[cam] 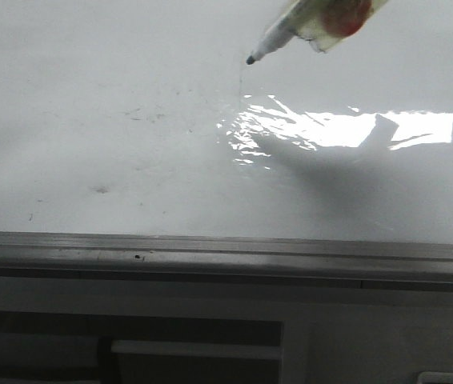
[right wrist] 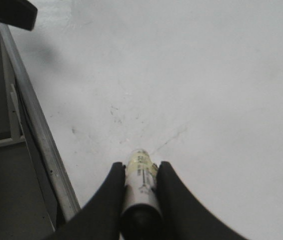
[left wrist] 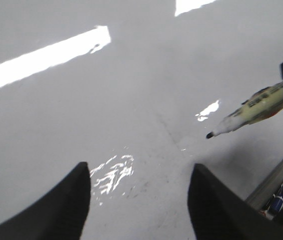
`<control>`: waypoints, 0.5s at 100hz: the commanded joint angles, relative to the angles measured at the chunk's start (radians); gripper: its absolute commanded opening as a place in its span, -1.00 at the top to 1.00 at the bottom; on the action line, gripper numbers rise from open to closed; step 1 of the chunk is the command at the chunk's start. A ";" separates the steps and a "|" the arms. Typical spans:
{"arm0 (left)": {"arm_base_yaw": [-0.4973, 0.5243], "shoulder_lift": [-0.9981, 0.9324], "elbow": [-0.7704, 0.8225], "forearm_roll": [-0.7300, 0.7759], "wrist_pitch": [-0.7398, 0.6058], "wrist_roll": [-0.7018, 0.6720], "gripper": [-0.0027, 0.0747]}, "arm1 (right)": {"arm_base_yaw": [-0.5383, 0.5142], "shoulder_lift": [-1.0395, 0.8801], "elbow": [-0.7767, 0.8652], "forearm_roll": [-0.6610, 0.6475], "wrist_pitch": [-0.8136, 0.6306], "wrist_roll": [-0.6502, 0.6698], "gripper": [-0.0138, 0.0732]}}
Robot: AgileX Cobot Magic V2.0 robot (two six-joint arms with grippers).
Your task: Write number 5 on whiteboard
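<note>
Glossy whiteboard [cam: 90,96] smudged, glare patch; grey edge rail [cam: 210,248] in front.

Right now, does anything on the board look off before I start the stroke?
Nothing damaged. The whiteboard carries faint grey smudges and a wrinkled glare patch, but no number 5. The marker sits clamped in the right gripper, tip uncapped.

Glossy white whiteboard [cam: 90,120] with a dull metal edge rail [cam: 210,250].
</note>
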 commanded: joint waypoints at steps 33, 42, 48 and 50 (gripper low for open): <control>0.057 -0.059 0.062 -0.096 -0.075 -0.047 0.98 | -0.012 0.043 -0.035 -0.085 -0.156 -0.002 0.82; 0.057 -0.059 0.062 -0.096 -0.075 -0.047 0.98 | -0.012 0.058 -0.037 -0.095 -0.163 -0.002 0.82; 0.057 -0.059 0.062 -0.096 -0.075 -0.047 0.98 | -0.012 0.068 -0.037 -0.097 -0.168 -0.002 0.82; 0.057 -0.059 0.062 -0.096 -0.075 -0.047 0.98 | -0.012 0.069 -0.037 -0.097 -0.170 -0.002 0.82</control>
